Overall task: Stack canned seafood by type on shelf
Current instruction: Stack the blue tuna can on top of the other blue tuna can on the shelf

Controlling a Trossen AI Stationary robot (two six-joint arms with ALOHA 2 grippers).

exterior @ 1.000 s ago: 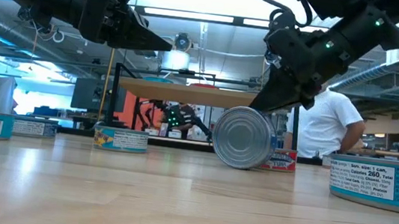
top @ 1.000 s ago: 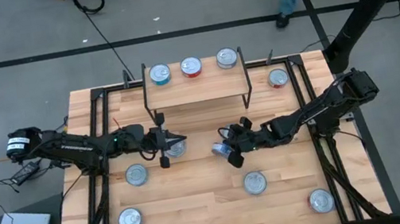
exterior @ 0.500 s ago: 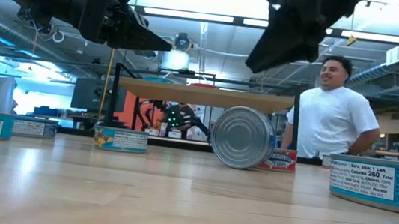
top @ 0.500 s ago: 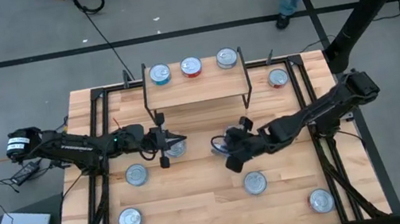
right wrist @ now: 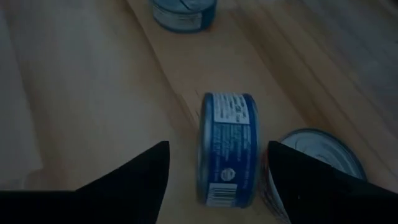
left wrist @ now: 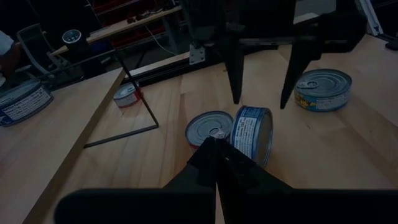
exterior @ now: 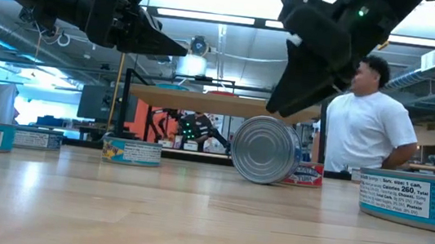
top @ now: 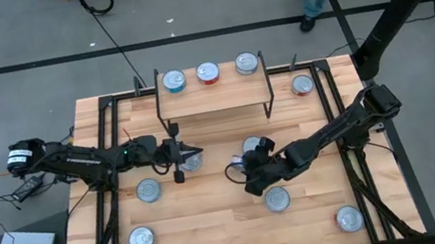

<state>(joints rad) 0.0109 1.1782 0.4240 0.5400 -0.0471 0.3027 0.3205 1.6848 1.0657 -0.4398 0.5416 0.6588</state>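
A blue-labelled can (right wrist: 227, 146) stands on its rim on the tabletop (top: 215, 219), beside a flat can (left wrist: 209, 126). My right gripper (top: 242, 176) hangs open just above it, one finger over each lid side (right wrist: 217, 149), touching nothing. The shelf (top: 213, 92) at the far edge carries a teal can (top: 172, 80), a red one (top: 208, 73) and another can (top: 247, 64). My left gripper (top: 197, 153) is shut and hovers over another can (top: 192, 163).
More cans lie flat on the table: left of centre (top: 149, 190), near left (top: 140, 238), just near of my right gripper (top: 276, 198), near right (top: 348, 219), far right (top: 303, 85). A person in a white shirt (exterior: 361, 122) stands beyond the table.
My right gripper has opened beside the blue-labelled can, then risen and drawn a little toward the table's near edge. The can stays standing on its rim where it was.
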